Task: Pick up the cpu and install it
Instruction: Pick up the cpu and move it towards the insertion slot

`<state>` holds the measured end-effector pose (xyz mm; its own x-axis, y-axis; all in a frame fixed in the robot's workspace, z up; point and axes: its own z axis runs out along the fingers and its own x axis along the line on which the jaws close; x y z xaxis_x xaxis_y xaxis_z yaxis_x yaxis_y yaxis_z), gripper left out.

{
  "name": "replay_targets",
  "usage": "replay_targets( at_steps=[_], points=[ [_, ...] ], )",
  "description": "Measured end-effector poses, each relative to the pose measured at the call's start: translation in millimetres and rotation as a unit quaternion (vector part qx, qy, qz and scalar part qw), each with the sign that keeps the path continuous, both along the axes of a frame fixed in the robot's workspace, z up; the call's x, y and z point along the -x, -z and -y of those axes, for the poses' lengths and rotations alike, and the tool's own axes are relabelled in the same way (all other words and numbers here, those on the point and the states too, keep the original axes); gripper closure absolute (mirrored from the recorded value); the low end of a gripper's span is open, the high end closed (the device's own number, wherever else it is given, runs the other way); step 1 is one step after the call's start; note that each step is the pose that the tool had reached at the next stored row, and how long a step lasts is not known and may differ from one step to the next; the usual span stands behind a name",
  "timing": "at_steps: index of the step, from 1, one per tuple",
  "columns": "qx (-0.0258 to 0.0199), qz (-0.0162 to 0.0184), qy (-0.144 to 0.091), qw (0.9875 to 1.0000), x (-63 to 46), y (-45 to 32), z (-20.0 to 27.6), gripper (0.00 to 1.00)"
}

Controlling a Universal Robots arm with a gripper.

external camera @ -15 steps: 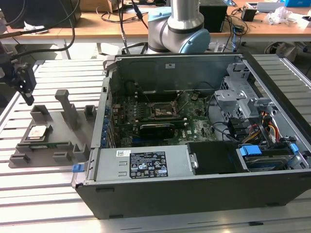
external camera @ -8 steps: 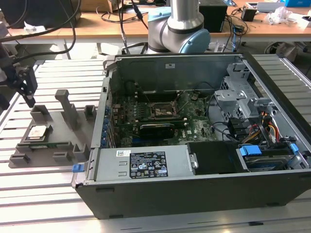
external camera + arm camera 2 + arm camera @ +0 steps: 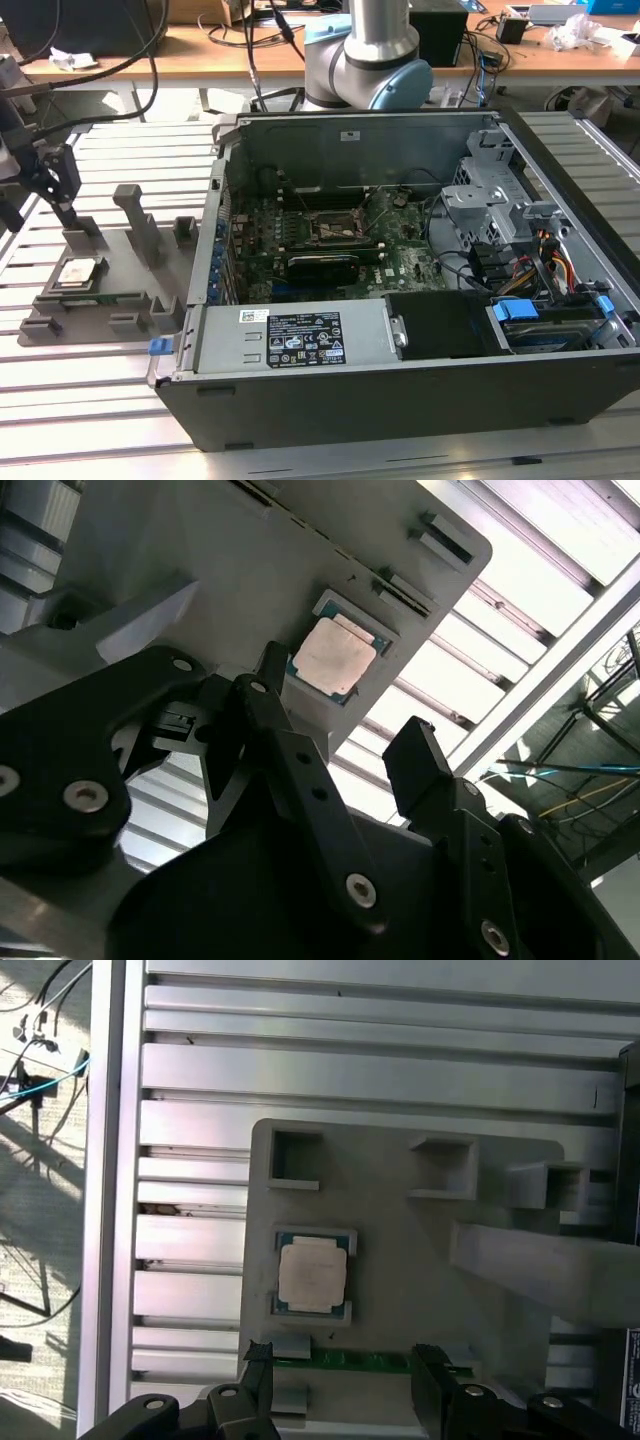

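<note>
The gripper (image 3: 345,1360) is hanging open, jaws apart, with the cpu (image 3: 312,1272) lying flat just below it in the grey fixture (image 3: 420,1280). It is likely light, stiff and fragile, best pinched by opposite edges.

The arm's grey-and-blue base joint (image 3: 370,60) stands at 12 o'clock in the exterior view. The gripper (image 3: 38,208) hangs far out at 9 o'clock, pointing downward. In both wrist views its two black fingers (image 3: 300,780) are spread wide apart, with nothing clamped between them. The bolted finger links angle outward from the dark gripper body toward the tips.
</note>
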<state>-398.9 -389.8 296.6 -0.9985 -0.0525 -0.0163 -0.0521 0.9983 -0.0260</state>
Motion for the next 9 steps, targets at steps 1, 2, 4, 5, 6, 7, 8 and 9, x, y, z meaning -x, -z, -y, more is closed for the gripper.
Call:
replay_targets(
  at_steps=[1,2,4,5,6,7,8,9],
  points=[
    [0.0,0.0,0.0,1.0,0.0,4.7,0.0,0.34],
    [0.0,0.0,0.0,1.0,0.0,7.6,0.0,0.34],
    [0.0,0.0,0.0,1.0,0.0,11.1,0.0,0.34],
    [0.0,0.0,0.0,1.0,0.0,13.7,0.0,0.34],
    [0.0,0.0,0.0,1.0,0.0,15.7,0.0,0.34],
    [0.0,0.0,0.0,1.0,0.0,18.3,0.0,0.34],
    [0.0,0.0,0.0,1.0,0.0,20.1,0.0,0.34],
    [0.0,0.0,0.0,1.0,0.0,23.3,0.0,0.34]
  ],
)
